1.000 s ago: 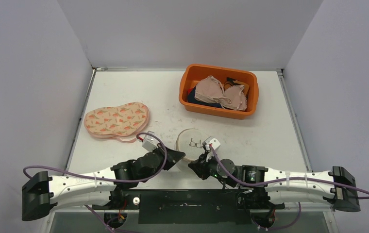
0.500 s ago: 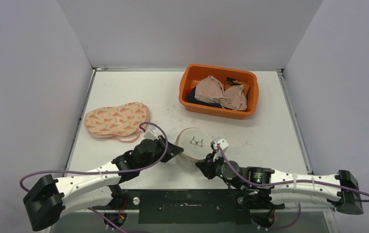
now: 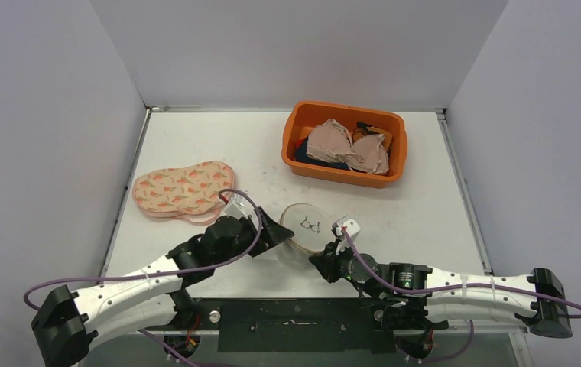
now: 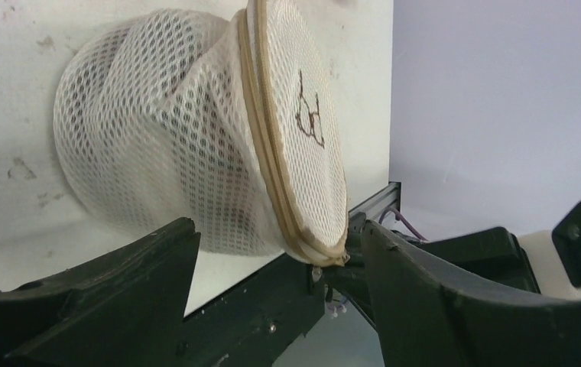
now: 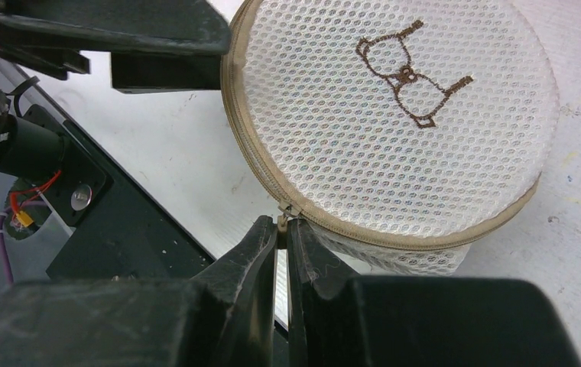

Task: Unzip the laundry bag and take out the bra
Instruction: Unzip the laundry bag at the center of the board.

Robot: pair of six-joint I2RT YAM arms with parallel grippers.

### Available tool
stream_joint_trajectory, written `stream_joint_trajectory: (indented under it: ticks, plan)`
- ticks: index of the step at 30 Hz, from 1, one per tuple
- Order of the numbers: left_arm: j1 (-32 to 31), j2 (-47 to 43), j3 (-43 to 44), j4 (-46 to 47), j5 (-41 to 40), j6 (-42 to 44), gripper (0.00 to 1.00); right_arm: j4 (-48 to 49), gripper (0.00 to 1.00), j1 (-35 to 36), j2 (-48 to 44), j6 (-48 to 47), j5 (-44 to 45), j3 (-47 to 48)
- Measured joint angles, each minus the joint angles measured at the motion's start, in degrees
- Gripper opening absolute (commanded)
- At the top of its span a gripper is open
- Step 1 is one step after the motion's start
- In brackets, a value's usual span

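Note:
The laundry bag [image 3: 307,226] is a round white mesh pouch with a tan zipper rim and a brown bra emblem on its lid. It lies near the table's front edge. My right gripper [image 5: 281,229] is shut on the zipper pull [image 5: 281,216] at the bag's [image 5: 394,115] near rim. My left gripper [image 4: 277,229] stands open just short of the bag's [image 4: 173,145] lower edge, at its left side [image 3: 276,229], and nothing is between its fingers. The bra is hidden; the mesh shows nothing inside.
An orange bin [image 3: 303,122] at the back right holds beige garments [image 3: 347,147]. A pink carrot-print case [image 3: 184,189] lies at the left. The table's front edge and a black rail [image 3: 295,313] run on the near side of both grippers.
My left gripper was shut and now stands open; it has hardly moved from the bag's left side. The right gripper shifted slightly right with the zipper pull, then held still.

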Motion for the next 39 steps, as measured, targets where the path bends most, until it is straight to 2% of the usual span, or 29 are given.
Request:
stream_joint_trajectory:
  ticks: [3, 7, 10, 13, 23, 32, 39]
  plan:
    - [-1.66, -4.22, 0.09, -4.7, -0.52, -0.37, 0.78, 0.22, 0.05, 0.0, 0.26, -0.26, -0.28, 0.02]
    - [-9.38, -8.35, 0.09, -8.7, -4.02, -2.78, 0.78, 2.21, 0.05, 0.0, 3.08, -1.22, -1.42, 0.63]
    - [-15.58, -8.7, 0.09, -9.46, -7.65, -5.4, 0.76, 3.91, 0.05, 0.0, 6.29, -2.36, -2.93, 1.36]
    - [-18.32, -7.89, 0.07, -9.01, -10.73, -8.22, 0.7, 5.73, 0.05, 0.0, 8.68, -3.61, -4.94, 1.99]
    - [-18.69, -3.85, -0.66, -4.26, -19.47, -14.49, 0.46, 9.9, 0.05, 0.02, 10.23, -6.1, -9.51, 2.62]
    - [-18.6, -1.44, -0.79, -2.56, -23.08, -15.85, 0.25, 11.87, 0.05, 0.0, 8.44, -6.21, -10.23, 2.6]
    - [-17.9, -1.73, -0.79, -2.51, -23.65, -16.24, 0.0, 11.76, 0.05, 0.0, 8.37, -6.08, -10.01, 2.6]
